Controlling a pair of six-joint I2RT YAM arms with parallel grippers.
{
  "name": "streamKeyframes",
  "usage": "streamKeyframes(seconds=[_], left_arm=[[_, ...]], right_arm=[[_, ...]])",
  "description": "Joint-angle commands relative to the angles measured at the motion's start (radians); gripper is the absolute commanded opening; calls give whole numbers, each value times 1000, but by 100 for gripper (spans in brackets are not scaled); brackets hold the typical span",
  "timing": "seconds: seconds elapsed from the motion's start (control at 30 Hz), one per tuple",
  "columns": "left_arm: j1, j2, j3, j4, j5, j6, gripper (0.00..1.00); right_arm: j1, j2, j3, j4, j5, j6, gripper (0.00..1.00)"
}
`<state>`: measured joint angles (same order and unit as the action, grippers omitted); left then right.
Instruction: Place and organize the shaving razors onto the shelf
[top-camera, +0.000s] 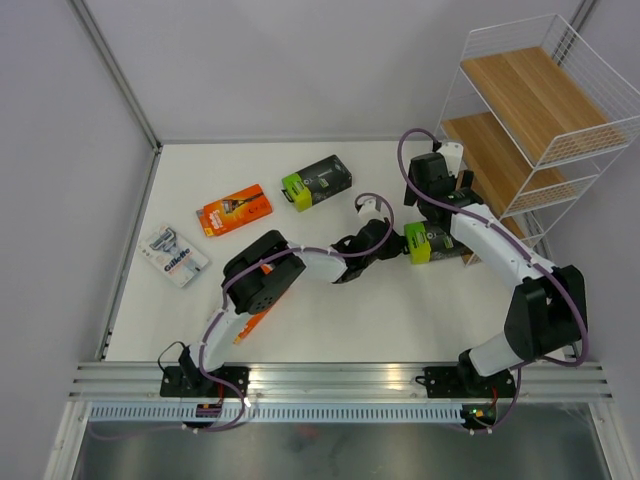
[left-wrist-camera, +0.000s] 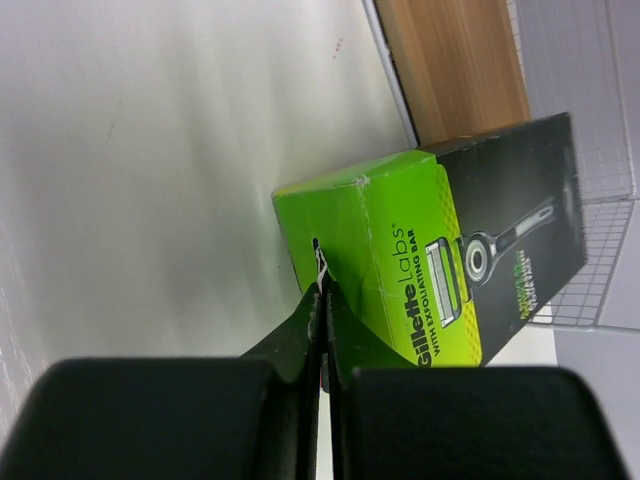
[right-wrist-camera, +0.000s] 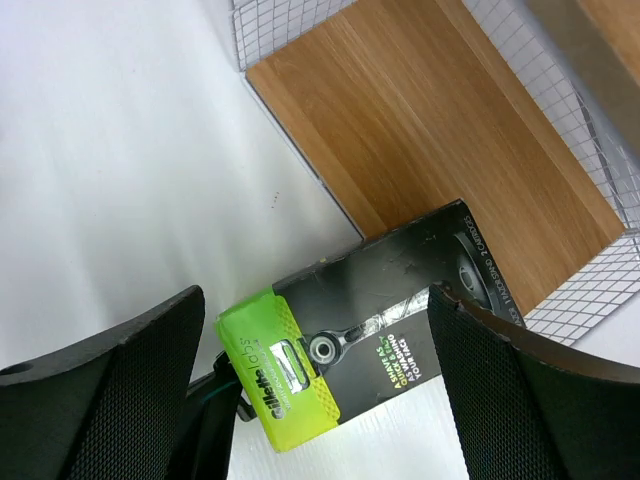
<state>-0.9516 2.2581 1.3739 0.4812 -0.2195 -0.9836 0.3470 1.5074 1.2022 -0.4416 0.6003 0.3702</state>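
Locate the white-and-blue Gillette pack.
In the top view, the Gillette pack lies flat near the table's left edge, just left of and nearer than the fully visible orange pack.

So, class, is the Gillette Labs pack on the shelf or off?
Halfway: the Gillette Labs pack has its black end over the bottom board of the shelf, green end out over the table. Whether it rests there, cannot tell.
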Motion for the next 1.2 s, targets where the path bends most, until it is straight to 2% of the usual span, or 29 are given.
streamKeyframes(seconds=[0.0, 0.07, 0.17, 0.3, 0.47, 0.57, 0.7, 0.83, 1.0, 1.17], left_arm=[[-6, -34, 17, -29, -47, -38, 2], [-10, -11, 56, -30, -11, -32, 2], [-32, 4, 105, -30, -6, -12, 2], [-70, 11, 165, -46, -14, -29, 2], [-85, 23, 194, -81, -75, -167, 2], [-96, 49, 226, -93, -93, -207, 2], [-108, 102, 284, -113, -119, -260, 2], [-130, 145, 342, -136, -146, -290, 2], [-144, 204, 369, 22, -143, -282, 2], [-148, 253, 445, 42, -130, -268, 2]], right_arm=[[0, 22, 53, -9, -17, 7, 98], [0, 13, 43, 3, -54, -7, 98], [0, -42, 19, 40, -189, -19, 98], [0, -176, 8, 12, -347, -16, 98], [-5, -312, 86, -227, -265, 52, 98], [-5, -401, 63, -270, -234, 59, 98], [-5, -524, -28, -209, -315, 79, 98], [-6, -579, -47, -193, -370, 102, 98], [-6, -595, -30, -201, -431, 111, 98], [-5, -625, -76, -157, -491, 137, 98]])
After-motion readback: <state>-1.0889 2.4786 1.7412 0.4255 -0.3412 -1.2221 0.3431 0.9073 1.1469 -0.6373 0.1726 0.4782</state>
